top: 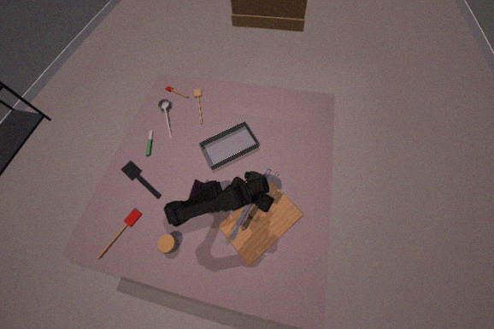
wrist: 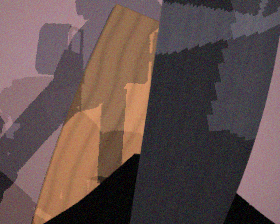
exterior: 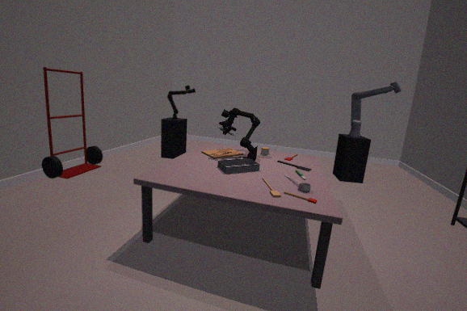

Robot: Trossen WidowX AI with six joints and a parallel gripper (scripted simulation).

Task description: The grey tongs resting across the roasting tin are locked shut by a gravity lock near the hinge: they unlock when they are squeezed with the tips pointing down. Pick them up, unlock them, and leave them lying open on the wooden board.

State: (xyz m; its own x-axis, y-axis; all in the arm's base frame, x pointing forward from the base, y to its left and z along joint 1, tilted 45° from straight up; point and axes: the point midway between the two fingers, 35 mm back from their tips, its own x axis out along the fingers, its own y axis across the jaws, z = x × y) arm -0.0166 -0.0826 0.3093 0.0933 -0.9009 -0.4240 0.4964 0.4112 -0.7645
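Grey tongs [top: 240,222] [wrist: 201,110], long and slim, in the gripper [wrist: 164,167].

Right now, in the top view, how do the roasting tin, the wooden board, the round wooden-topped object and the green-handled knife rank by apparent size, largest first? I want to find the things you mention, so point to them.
1. wooden board [top: 273,232] [exterior: 218,155]
2. roasting tin [top: 228,161] [exterior: 238,167]
3. round wooden-topped object [top: 166,243] [exterior: 265,151]
4. green-handled knife [top: 149,147] [exterior: 299,173]

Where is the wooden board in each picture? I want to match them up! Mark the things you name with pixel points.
Top: the wooden board [top: 271,233] [exterior: 213,153] [wrist: 73,160] is below the middle, a bit to the right.
Exterior: just below the middle, a bit left, at the table's far side.
Wrist: left of the middle, slanting from the top down to the bottom left, partly hidden.
Shared landmark: the pink tabletop [top: 295,138] [exterior: 182,174] [wrist: 265,165] under the board.
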